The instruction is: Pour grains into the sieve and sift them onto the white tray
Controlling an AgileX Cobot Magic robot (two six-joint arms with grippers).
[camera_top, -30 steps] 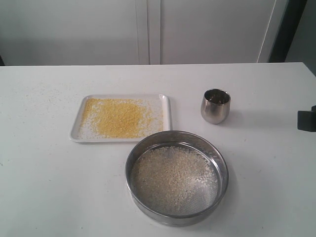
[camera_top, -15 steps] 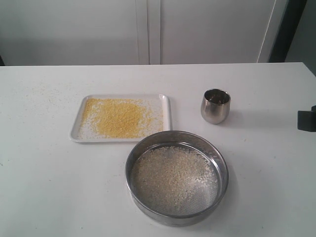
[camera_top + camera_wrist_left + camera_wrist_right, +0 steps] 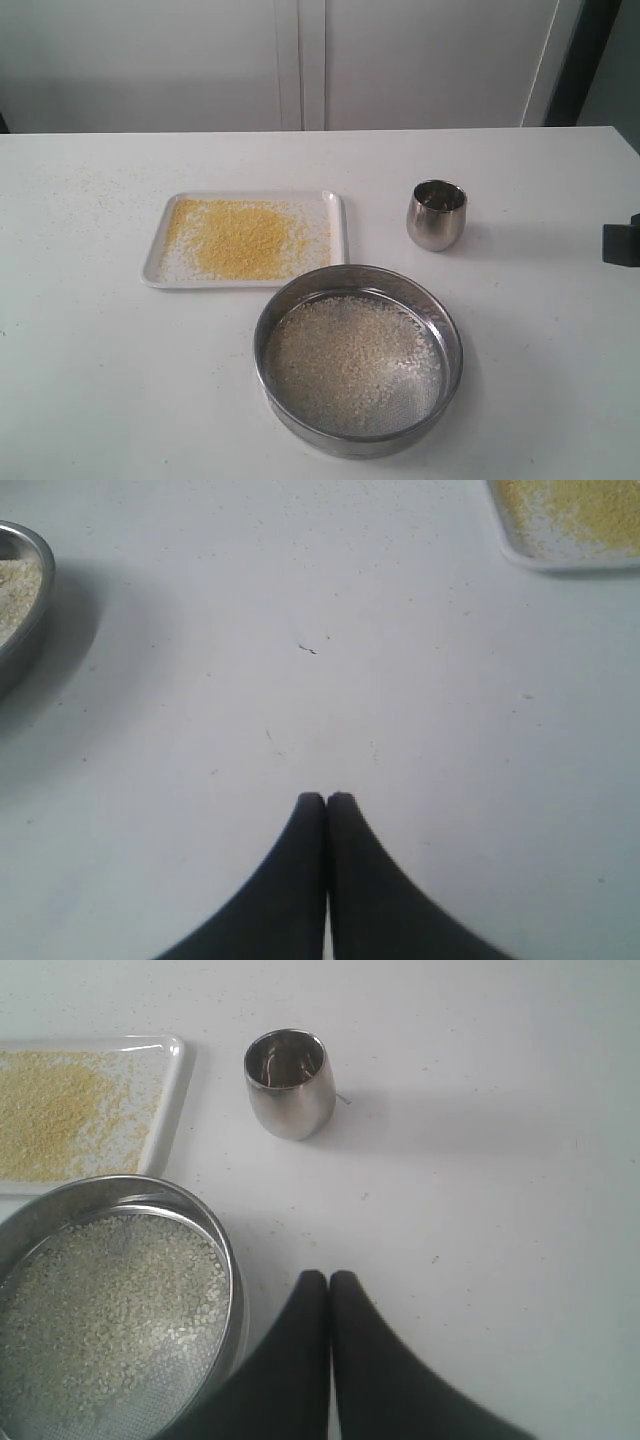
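On the tabletop (image 3: 120, 380), the sieve (image 3: 355, 446) sits nearest the exterior camera, its mesh covered with pale whitish kernels (image 3: 350, 360). Just behind it and to the left, the white tray (image 3: 337, 235) lies flat, carrying a spread of fine yellow granules (image 3: 240, 240). From this angle the sieve's rim overlaps the tray's near corner, so I can't tell whether they touch. A small steel cup (image 3: 436, 214) stands upright to the right of the tray, apart from both.

Over to the left end effector (image 3: 327, 798): fingertips pressed together, nothing between them, above bare tabletop, with sieve and tray well off to either side. The right end effector (image 3: 329, 1276) is also clamped tight and empty. The sieve's rim is just beside it, the cup farther ahead, and the tray beyond the sieve.
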